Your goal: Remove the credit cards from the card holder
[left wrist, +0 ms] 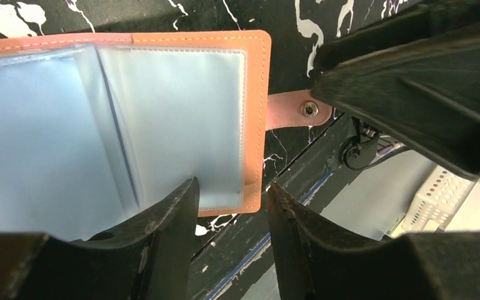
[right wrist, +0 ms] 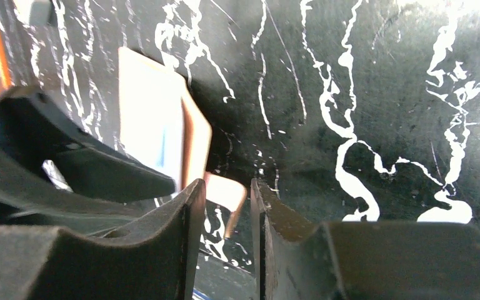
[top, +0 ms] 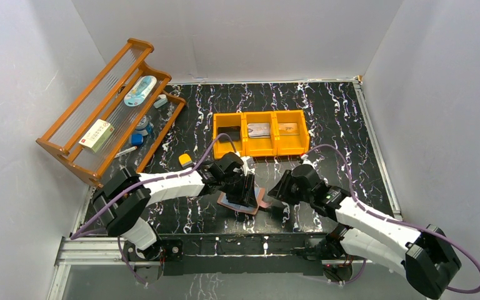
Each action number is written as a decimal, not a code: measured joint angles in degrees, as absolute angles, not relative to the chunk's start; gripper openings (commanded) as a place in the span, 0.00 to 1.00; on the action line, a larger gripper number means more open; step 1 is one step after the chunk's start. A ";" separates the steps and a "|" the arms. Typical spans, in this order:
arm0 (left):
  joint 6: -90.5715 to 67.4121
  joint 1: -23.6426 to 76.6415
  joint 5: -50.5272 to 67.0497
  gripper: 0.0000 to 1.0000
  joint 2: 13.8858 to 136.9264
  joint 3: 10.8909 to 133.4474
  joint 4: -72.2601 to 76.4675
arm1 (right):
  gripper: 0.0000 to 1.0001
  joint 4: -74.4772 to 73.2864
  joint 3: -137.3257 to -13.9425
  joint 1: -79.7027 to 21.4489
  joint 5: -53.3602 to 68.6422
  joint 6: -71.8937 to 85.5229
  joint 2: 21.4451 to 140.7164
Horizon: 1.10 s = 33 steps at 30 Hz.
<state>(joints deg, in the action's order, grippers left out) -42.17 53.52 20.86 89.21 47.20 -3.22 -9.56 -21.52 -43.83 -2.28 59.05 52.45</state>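
Left wrist, card holder [left wrist: 181,112] edge between parted left tool [left wrist: 232,185], right tool [right wrist: 227,183] parted astride tab [right wrist: 224,195]

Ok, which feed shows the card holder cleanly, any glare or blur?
Left wrist: card holder sharp, its pale inside slightly washed out. Right wrist: blurred, overexposed, glare on the table. Top view: evenly lit, but it is small and partly covered.
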 measured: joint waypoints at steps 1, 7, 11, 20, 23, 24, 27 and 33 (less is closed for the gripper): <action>-42.33 53.67 20.69 0.40 89.52 47.20 -3.03 | 0.36 -10.35 -22.15 -43.83 -2.79 59.02 51.77; -43.13 54.46 19.46 0.40 90.78 46.59 -2.07 | 0.29 -10.24 -26.83 -43.83 -1.72 58.33 52.60; -43.68 54.98 18.70 0.41 90.76 45.19 -1.78 | 0.26 -6.94 -30.09 -43.83 2.15 57.89 58.89; -43.72 55.27 17.30 0.44 89.30 44.29 -2.04 | 0.25 -0.56 -32.05 -43.83 10.35 57.12 74.65; -43.48 55.27 15.38 0.60 86.08 44.16 -4.01 | 0.25 1.76 -30.92 -43.83 11.22 57.17 77.71; -43.27 55.27 14.35 0.66 84.58 44.16 -4.97 | 0.25 2.15 -30.26 -43.83 11.33 57.14 78.43; -42.63 55.27 9.91 0.77 79.31 44.23 -8.71 | 0.26 4.19 -28.18 -43.72 11.99 58.08 79.20; -40.97 55.16 0.73 0.78 74.85 47.35 -16.05 | 0.27 7.55 -25.91 -43.72 11.92 58.54 78.17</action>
<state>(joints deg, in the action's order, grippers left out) -40.97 55.16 0.73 74.85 47.35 -16.05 7.55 -25.91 -43.72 11.92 58.54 78.17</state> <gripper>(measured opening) 0.793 0.262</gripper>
